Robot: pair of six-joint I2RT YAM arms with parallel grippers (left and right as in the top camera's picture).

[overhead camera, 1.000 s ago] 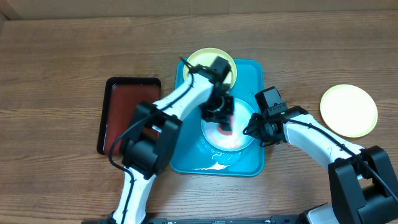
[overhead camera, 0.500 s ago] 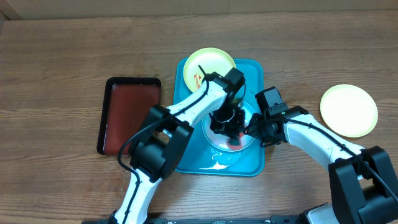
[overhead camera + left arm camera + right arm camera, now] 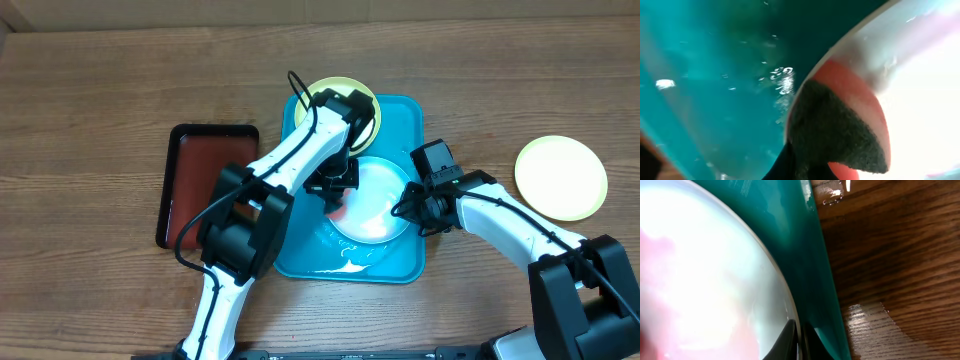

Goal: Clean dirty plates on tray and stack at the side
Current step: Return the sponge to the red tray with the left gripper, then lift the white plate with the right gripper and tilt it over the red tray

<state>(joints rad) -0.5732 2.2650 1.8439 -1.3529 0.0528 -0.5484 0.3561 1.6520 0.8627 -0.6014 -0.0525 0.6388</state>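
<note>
Scrubbing step: our left gripper (image 3: 335,190) clamps the sponge (image 3: 840,127) on the plate (image 3: 380,212), right gripper (image 3: 409,208) pinches its rim; next we set the sponge down.

A black-rimmed red-brown tray (image 3: 208,185) is laid on the wooden surface (image 3: 90,110); a red, dark-padded sponge (image 3: 840,125) is seen close up.

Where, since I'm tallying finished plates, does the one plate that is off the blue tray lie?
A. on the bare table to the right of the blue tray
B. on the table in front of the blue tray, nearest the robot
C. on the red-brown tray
A: the overhead view shows a yellow-green plate lying alone on the wooden table, well apart from the right edge of the turquoise tray.
</note>
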